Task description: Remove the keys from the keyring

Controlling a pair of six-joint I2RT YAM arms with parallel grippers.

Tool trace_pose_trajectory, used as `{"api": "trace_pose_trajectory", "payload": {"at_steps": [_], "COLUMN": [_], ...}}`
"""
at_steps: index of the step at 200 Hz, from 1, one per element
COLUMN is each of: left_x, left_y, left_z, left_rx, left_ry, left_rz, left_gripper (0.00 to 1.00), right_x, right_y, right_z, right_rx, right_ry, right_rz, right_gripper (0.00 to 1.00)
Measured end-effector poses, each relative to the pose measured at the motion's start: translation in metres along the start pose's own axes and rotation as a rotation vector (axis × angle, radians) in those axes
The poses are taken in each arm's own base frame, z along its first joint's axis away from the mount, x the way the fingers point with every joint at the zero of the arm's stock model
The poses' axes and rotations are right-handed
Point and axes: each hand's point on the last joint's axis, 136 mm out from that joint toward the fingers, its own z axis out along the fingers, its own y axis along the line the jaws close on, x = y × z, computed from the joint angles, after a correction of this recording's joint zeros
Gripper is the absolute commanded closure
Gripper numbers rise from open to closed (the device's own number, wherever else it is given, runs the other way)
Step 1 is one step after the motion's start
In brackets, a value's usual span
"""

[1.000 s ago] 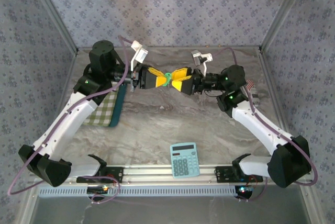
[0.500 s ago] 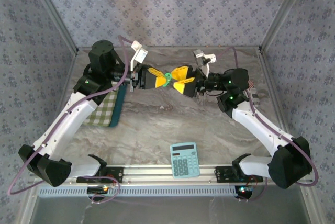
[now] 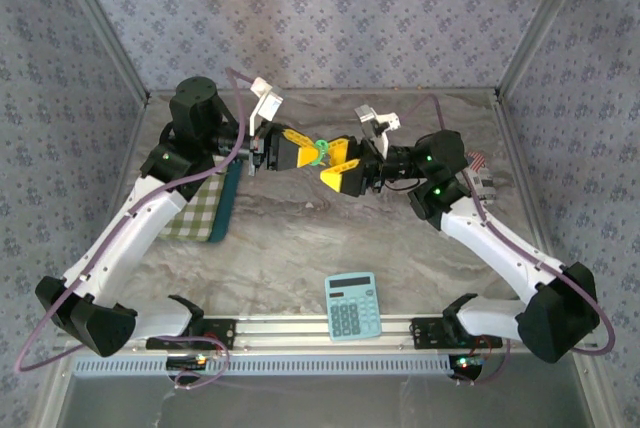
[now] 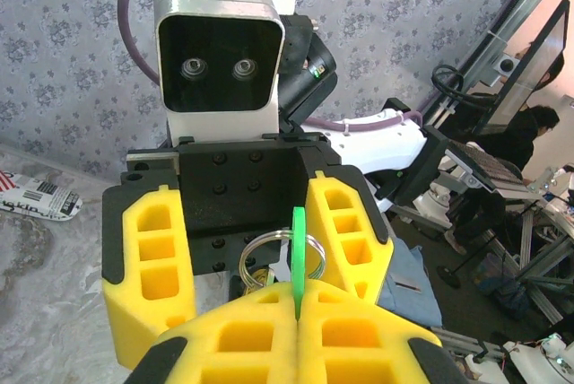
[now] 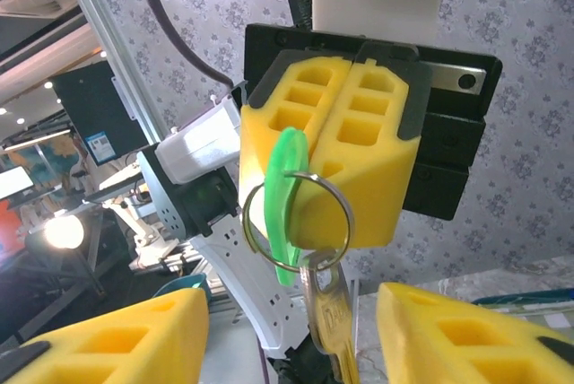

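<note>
item: left gripper (image 3: pixel 308 151), clenched on the green tag (image 5: pixel 285 188), held in the air between both arms; keyring (image 5: pixel 344 200) and brass key (image 5: pixel 326 321) dangle beneath. item: right gripper (image 3: pixel 338 163), fingers spread, has rolled and shifted toward the front since a second ago; i judge nothing is off yet.

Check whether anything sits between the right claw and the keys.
Nothing visible does. The open right claw flanks the keys, which hang in the gap between its fingers, below the green tag pinched by the left claw.
</note>
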Motion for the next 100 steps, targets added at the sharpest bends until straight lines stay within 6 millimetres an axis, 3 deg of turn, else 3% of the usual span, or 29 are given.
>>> {"api": "trace_pose_trajectory", "payload": {"at_steps": [43, 62, 100], "left_x": [-0.0013, -0.0024, -0.0037], "left_y": [-0.0006, 0.0002, 0.0018], "left_z": [0.0004, 0.0004, 0.0003], "left_rx": [0.000, -0.005, -0.015], "left_ry": [-0.004, -0.009, -0.015], "left_rz": [0.006, 0.012, 0.014], "left_gripper": [1.00, 1.00, 1.00], "right_x": [-0.0033, -0.0035, -0.0043], "right_y": [0.0004, 0.0001, -0.0015], "right_z": [0.0011, 0.0016, 0.0013], "right_rx": [0.010, 0.012, 0.022], "right_ry": [-0.011, -0.012, -0.017], "right_rz": [-0.013, -0.016, -0.009], "right_gripper": [0.67, 0.78, 0.90]}}
